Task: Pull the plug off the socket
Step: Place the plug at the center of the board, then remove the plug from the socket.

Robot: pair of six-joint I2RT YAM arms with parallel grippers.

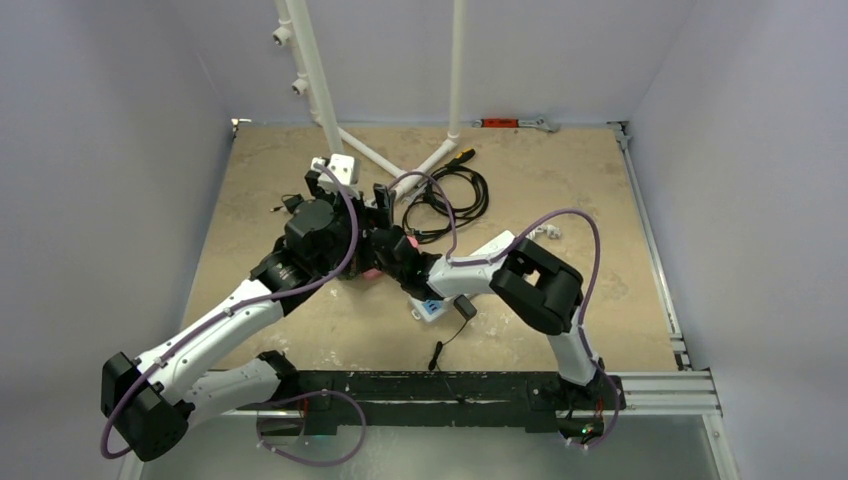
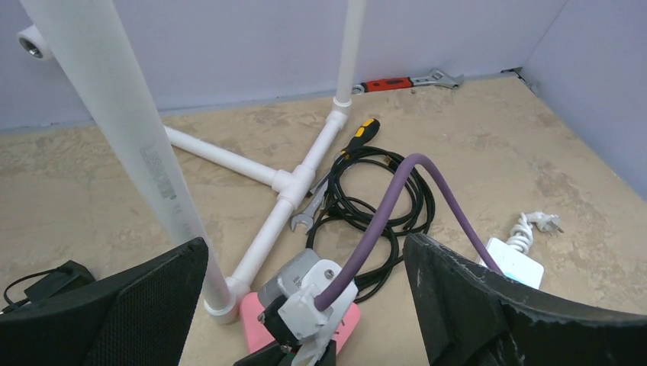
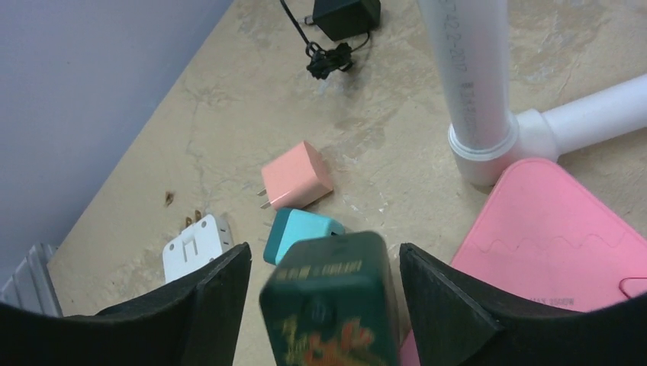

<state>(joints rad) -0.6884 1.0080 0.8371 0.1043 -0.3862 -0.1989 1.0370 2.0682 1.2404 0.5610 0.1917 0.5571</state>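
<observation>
Fingers [image 3: 206, 305] of right gripper [image 3: 324, 258] loosely flank green plug [image 3: 333, 305].

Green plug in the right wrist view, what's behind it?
A teal charger lies just behind the green plug, its near end covered. Farther back, a pink charger sits in full view.

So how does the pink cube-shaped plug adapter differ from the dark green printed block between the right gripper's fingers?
The pink cube-shaped plug adapter lies on the tabletop; the dark green printed block sits between the fingers of the right gripper. The pink one is plain with two prongs showing; the green one carries print and shows no prongs. Both are boxy, round-cornered.
</observation>
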